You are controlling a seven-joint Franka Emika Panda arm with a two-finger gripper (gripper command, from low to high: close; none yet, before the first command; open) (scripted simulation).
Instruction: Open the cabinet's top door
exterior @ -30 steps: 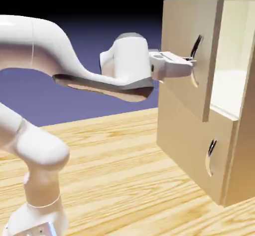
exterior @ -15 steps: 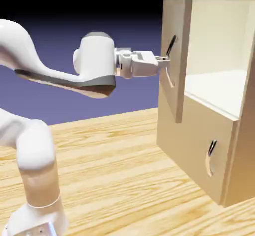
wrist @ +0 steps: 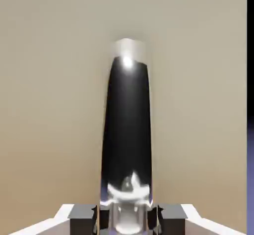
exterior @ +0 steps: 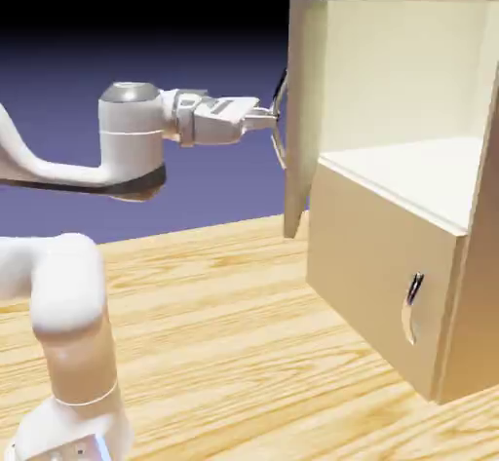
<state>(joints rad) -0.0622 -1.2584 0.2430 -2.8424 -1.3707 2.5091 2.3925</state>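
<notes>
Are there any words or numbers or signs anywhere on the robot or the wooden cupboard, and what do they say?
No words, numbers or signs can be read in either view.
White robot arm: none readable; the small panel with a bluish glow at its base is too small and cut off to tell.
Light-tan wooden cabinet: none.

Bright pale wooden tabletop, white glare on the curved handle, dark upper backdrop
</notes>
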